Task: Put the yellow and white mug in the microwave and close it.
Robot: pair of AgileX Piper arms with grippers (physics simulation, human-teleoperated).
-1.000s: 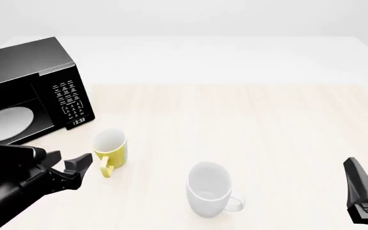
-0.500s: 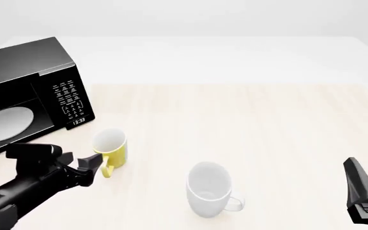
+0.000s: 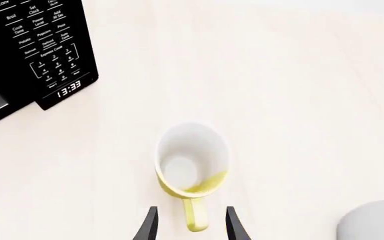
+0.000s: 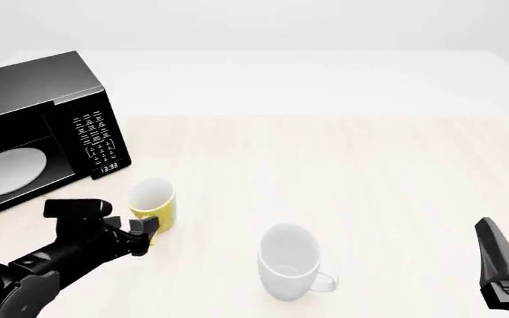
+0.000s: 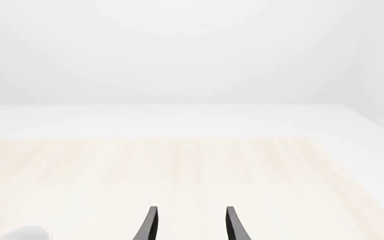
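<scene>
The yellow and white mug (image 4: 153, 201) stands upright on the table in front of the microwave's control panel, handle toward me. In the left wrist view the mug (image 3: 190, 159) shows its white inside, and its yellow handle (image 3: 195, 218) lies between my open left gripper's (image 3: 190, 229) fingertips without being clamped. My left gripper (image 4: 142, 230) sits just on the near side of the mug. The black microwave (image 4: 69, 99) stands at the far left, with its white turntable plate (image 4: 7, 171) showing. My right gripper (image 4: 506, 264) is open and empty at the near right.
A larger all-white mug (image 4: 288, 260) stands near the table's middle front, to the right of the yellow one; its edge shows in the left wrist view (image 3: 377, 224) and the right wrist view (image 5: 24, 233). The microwave's panel and clock (image 3: 48, 55) are close to the left.
My left arm has moved to the right and forward toward the yellow mug, bringing the open fingers around its handle. The mugs and the right arm have not moved.
</scene>
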